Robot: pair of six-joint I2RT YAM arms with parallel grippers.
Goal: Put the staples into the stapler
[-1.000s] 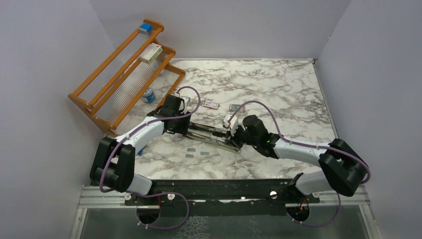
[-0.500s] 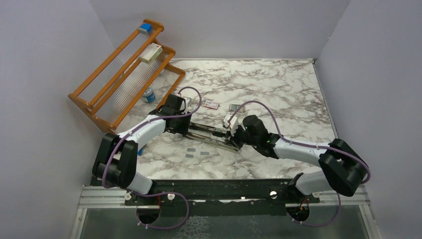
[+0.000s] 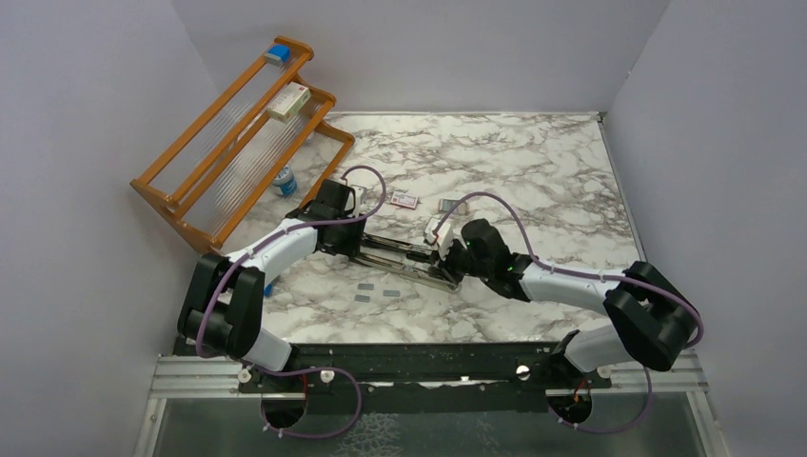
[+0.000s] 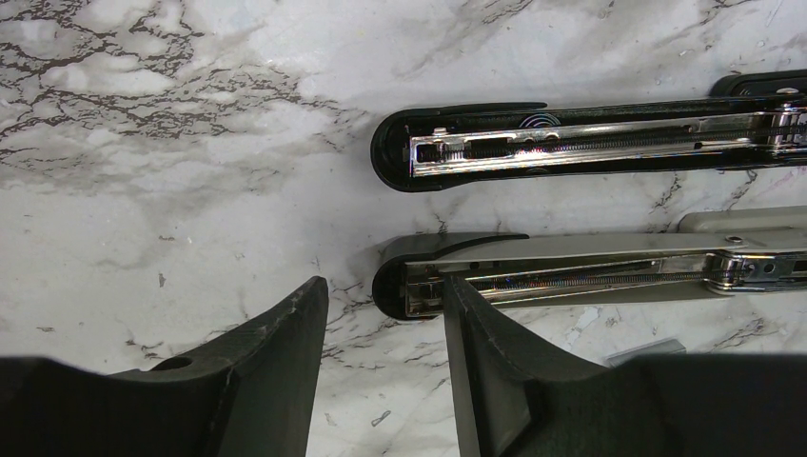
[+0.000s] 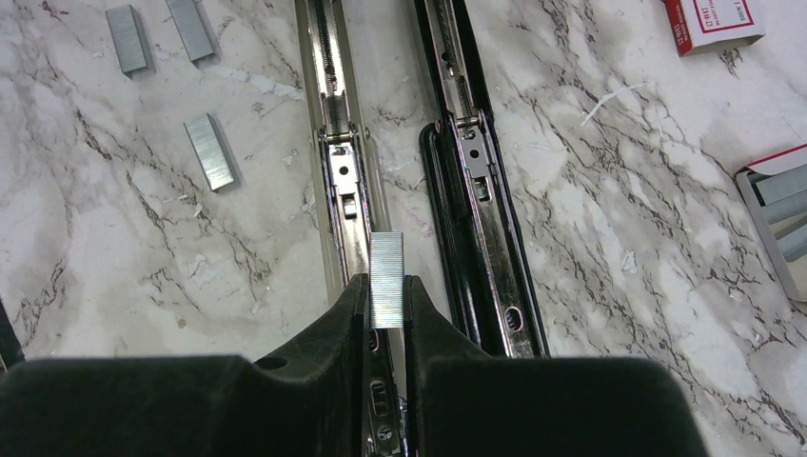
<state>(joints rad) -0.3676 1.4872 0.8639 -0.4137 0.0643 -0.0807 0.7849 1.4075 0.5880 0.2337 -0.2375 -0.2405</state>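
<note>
The stapler (image 5: 473,205) is the grey one, and it lies open and flat in the middle of the table (image 3: 533,171), with its shiny rail facing up. I can see no staples in that rail, so I think the loading is not done yet. A black tool that looks much like it lies just beside it on the far side, open as well. My right pincer (image 5: 386,297) is pressed together on one short strip of staples (image 5: 386,276) and holds it up off the table. From my wrist, the strip seems to hang over the grey stapler and not over the black tool, so I think I can put it down there. My left pincer (image 4: 383,307) has its two fingers apart and holds nothing. The left end of the grey stapler sits in the gap between them, but I cannot tell if a finger touches it. Three more strips (image 5: 209,150) lie loose on the near side of the table. On the far side are the little red and white packet (image 5: 709,21) and the grey tray (image 5: 776,205). What is left is to lay the strip in the grey stapler's rail and then close the stapler.
</note>
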